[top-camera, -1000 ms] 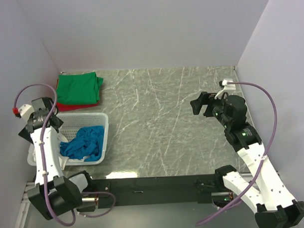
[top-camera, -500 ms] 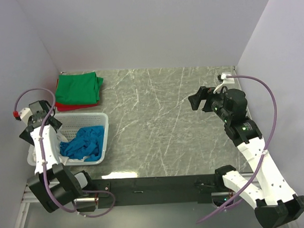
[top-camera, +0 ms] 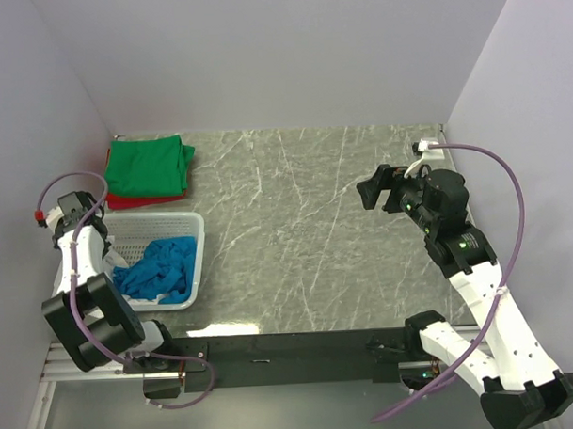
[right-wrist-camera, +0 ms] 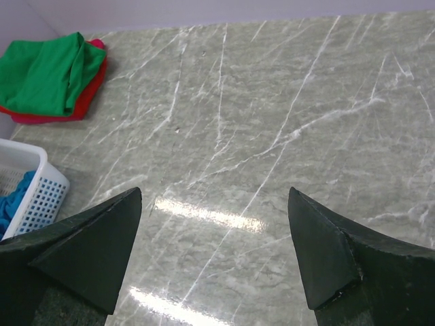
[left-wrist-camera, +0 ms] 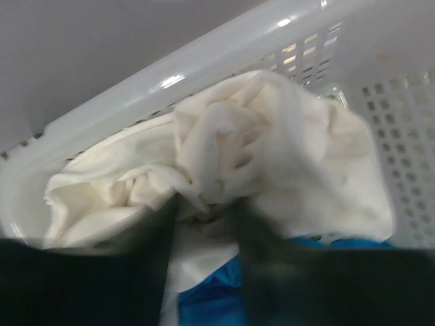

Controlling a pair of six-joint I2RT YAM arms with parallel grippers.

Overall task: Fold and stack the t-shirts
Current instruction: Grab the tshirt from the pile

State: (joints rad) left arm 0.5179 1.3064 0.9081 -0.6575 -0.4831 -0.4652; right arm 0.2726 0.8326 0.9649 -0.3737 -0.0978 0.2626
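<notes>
Lettering is not something I can read from any view: the white t-shirt (left-wrist-camera: 272, 149) shows only plain, crumpled cloth, bunched against the wall of the white lattice basket (top-camera: 195, 225), with the blue t-shirt (top-camera: 161, 266) heaped just beside it in the same basket. The left gripper (left-wrist-camera: 206, 212) is down in the basket's left end, its two dark fingers (left-wrist-camera: 153, 251) blurred in the wrist view. They stand narrowly apart with folds of the white t-shirt between them, touching the cloth. Whether they actually pinch it I cannot tell.

Across the marble-patterned table (top-camera: 306, 223), the right gripper (right-wrist-camera: 214, 197) hangs over bare stone with its fingers spread wide, holding nothing and touching nothing.

At the far left corner the green t-shirt (top-camera: 151, 165) lies folded on top of the red t-shirt (top-camera: 140, 200), whose edge peeks out underneath, just beyond the basket.
</notes>
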